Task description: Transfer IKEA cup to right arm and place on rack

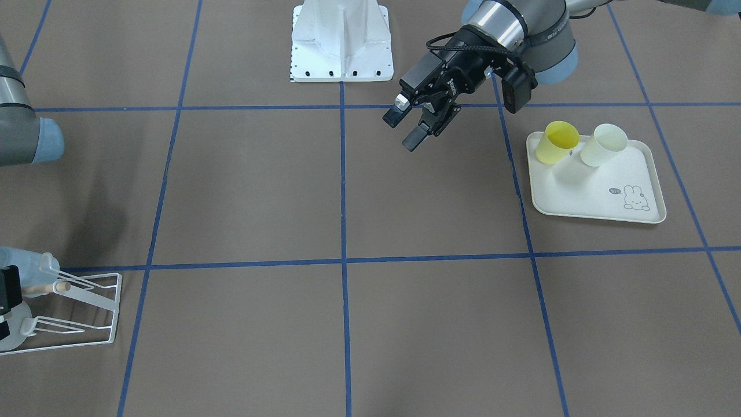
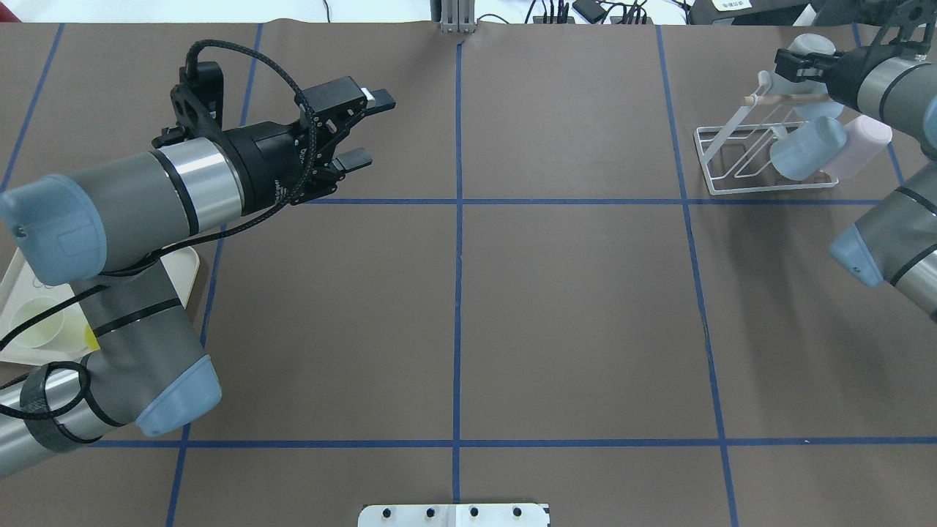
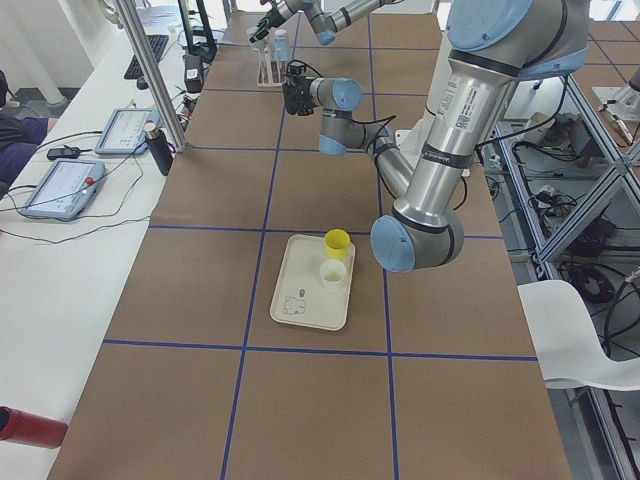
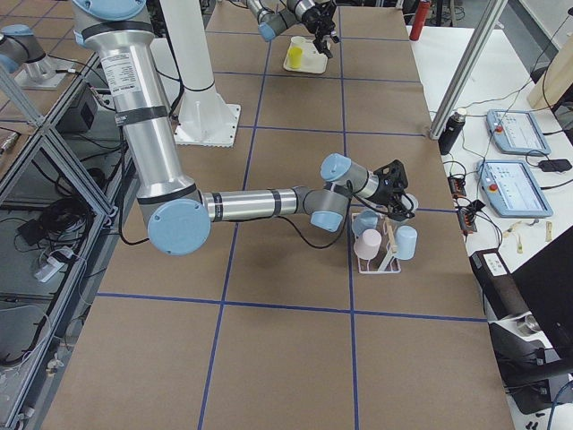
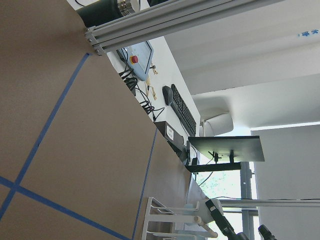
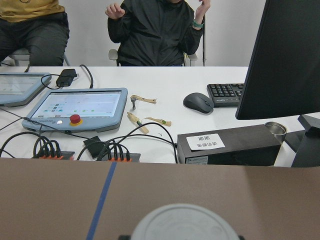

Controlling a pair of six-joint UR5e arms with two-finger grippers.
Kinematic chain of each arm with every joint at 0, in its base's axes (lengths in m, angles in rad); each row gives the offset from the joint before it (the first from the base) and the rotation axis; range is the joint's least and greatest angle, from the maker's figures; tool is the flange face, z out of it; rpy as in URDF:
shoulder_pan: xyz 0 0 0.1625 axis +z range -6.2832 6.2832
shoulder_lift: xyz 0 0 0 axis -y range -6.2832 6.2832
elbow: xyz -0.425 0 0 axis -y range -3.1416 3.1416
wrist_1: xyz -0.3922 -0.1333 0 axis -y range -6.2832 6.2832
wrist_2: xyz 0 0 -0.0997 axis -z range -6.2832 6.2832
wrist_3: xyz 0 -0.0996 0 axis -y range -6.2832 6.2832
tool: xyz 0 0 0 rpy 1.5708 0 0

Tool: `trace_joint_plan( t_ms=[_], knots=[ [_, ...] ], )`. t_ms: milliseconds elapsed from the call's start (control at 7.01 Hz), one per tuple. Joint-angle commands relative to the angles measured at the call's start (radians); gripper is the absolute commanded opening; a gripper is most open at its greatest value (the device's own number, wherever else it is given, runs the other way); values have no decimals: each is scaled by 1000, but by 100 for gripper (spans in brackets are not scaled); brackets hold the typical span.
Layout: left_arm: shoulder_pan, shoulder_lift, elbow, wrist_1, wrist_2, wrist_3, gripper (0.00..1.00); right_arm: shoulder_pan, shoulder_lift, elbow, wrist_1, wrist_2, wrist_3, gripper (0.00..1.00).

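A pale blue IKEA cup is at the top of the white wire rack, by its wooden dowel. The right arm reaches in from the far right, and my right gripper is shut on that cup. The right wrist view shows only the cup's round grey base at its bottom edge. Two more cups lie on the rack, a blue cup and a pink cup. My left gripper hangs open and empty above the table, far left of the rack.
A cream rabbit-print tray on my left side holds a yellow cup and a pale cup. Past the table's far edge are tablets, cables and seated people. The white base plate sits mid-table at my edge.
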Motion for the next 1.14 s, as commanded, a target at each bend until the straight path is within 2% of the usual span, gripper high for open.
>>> trace_joint_plan(
  t_ms=[0,999],
  knots=[
    [3,-1,0,0,0,0,100,-1,-5,-2,5,0,-3,0],
    [6,-6,-2,0,0,-3,100,58,-43,-10,6,12,-73,0]
  ],
)
